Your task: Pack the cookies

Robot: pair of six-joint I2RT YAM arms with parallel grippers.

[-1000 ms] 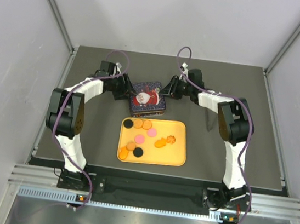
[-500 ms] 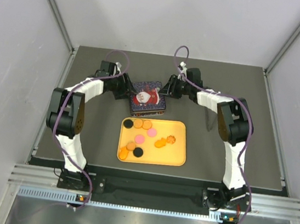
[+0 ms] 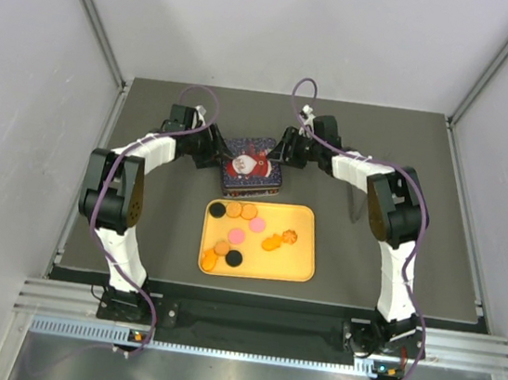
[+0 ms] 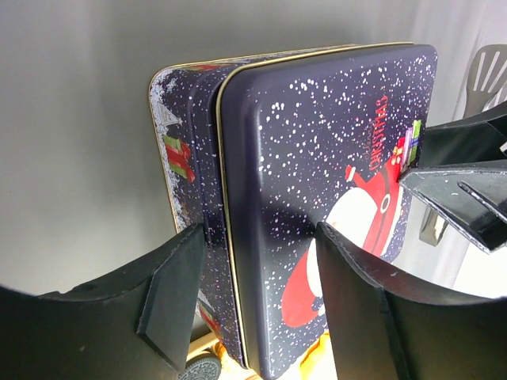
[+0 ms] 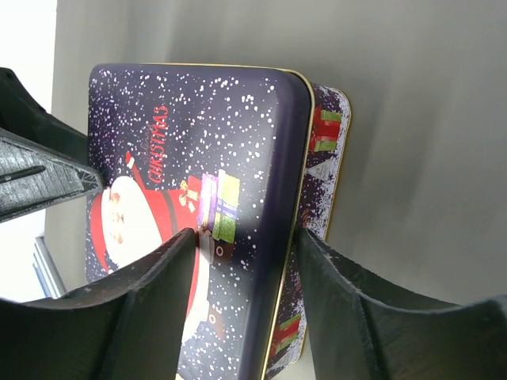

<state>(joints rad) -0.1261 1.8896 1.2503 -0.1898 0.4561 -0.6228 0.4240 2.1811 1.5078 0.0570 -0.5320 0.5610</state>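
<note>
Starting from my own tools: my left gripper (image 4: 257,265) has its jaws apart around one edge of the tin (image 4: 186,158), one jaw by the side wall and the other over the lid (image 4: 333,142). My right gripper (image 5: 245,245) straddles the opposite edge in the same way. For both, I cannot tell if they press on the metal or only stand around it.

The dangers I see come from this position. If a jaw catches the wall and the lid together, the lid will not come off and the whole tin will rise. If one side lifts before the other, I judge that the lid can tilt and jam on its gold rim. The painted metal looks smooth and shiny, so my jaws, which look like hard matte plastic, may slide on it. The tin may also be pushed downward in the top view onto the tray (image 3: 304,253), which lies just below it.

The tin is a flat box with rounded corners. It is dark blue with white snow dots, a red and white Santa (image 5: 135,218) and red letters, and the lid is on it. The cookies (image 3: 237,236) are not packed. They lie loose on the yellow tray in the middle of the top view, as small flat discs in orange, pink and black, a few with wavy edges. The tray looks like smooth plastic with a low raised rim, and it sits on a dull dark grey table (image 3: 436,233).
</note>
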